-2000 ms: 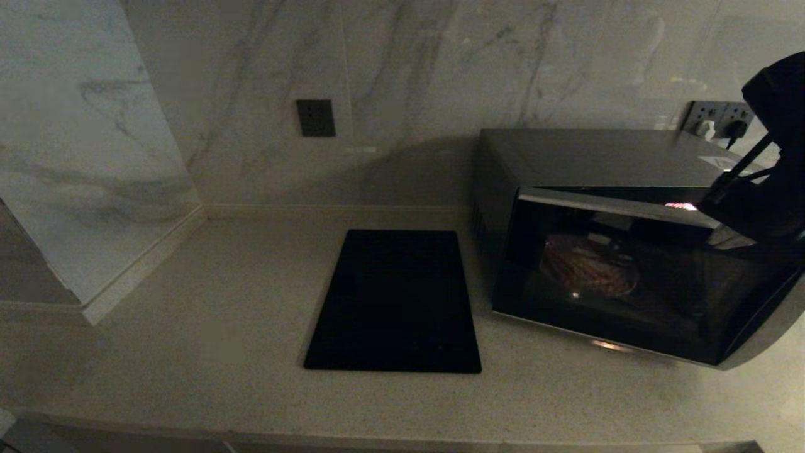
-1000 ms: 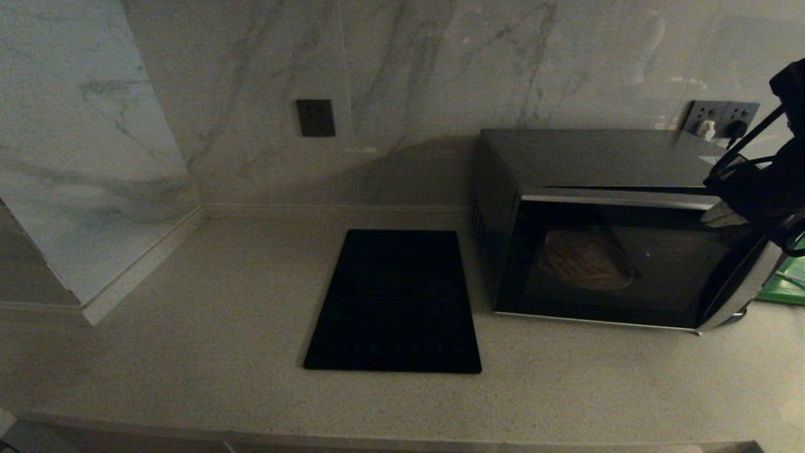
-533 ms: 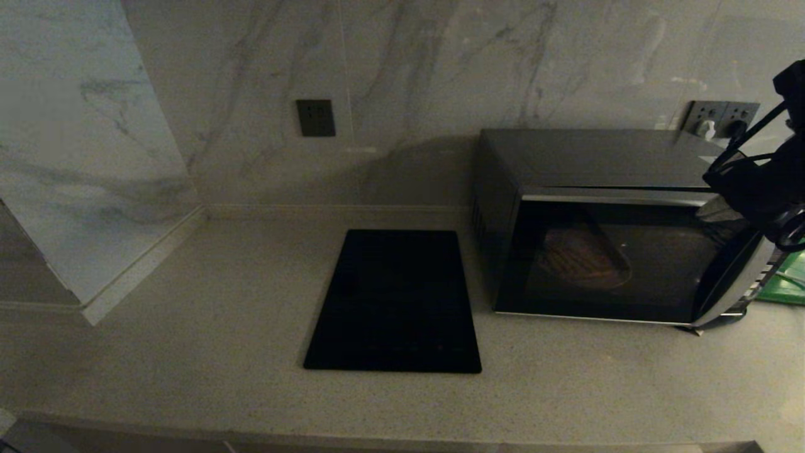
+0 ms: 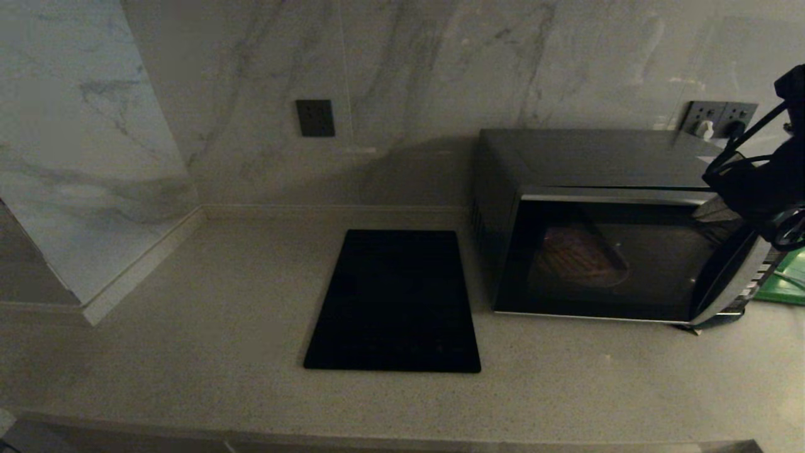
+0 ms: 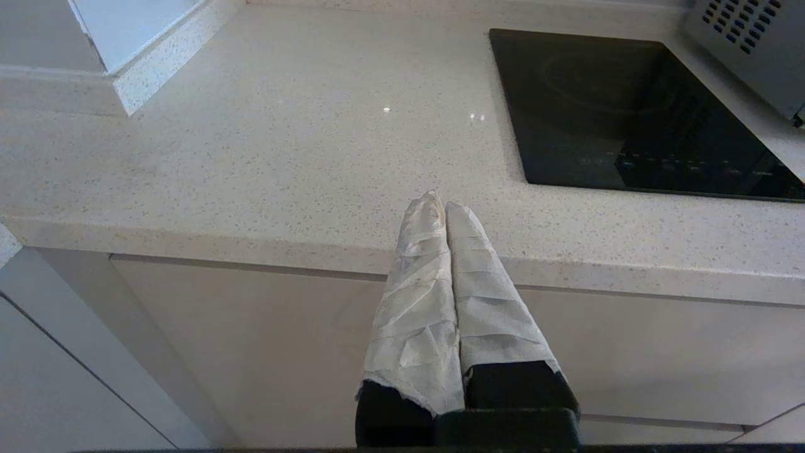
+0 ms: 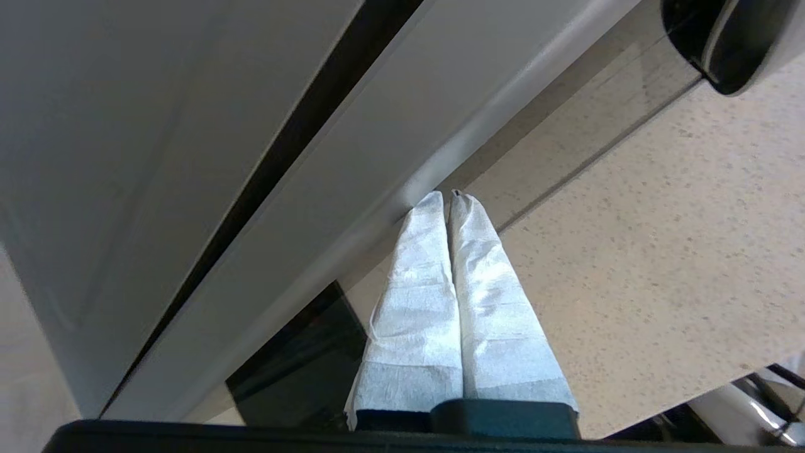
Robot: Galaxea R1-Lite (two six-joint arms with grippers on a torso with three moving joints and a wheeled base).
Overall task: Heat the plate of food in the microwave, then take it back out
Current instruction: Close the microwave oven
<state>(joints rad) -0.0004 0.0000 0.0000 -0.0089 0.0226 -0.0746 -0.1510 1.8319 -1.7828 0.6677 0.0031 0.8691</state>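
looking through the black glass, i see the plate of food (image 4: 582, 259) inside the microwave (image 4: 604, 220), door slightly ajar; my right gripper (image 6: 448, 196) has its tips pressed together against the door's top edge, my left gripper (image 5: 438, 204) parked, pressed together, at the counter (image 5: 251, 157) edge

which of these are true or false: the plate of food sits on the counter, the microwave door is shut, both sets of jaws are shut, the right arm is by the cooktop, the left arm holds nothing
1. The plate of food sits on the counter. False: it shows through the glass, inside the microwave.
2. The microwave door is shut. False: it is still slightly ajar.
3. Both sets of jaws are shut. True: left gripper and right gripper are both closed.
4. The right gripper is by the cooktop. False: it is at the microwave's upper right front corner.
5. The left gripper holds nothing. True: it sits at the counter's front edge.
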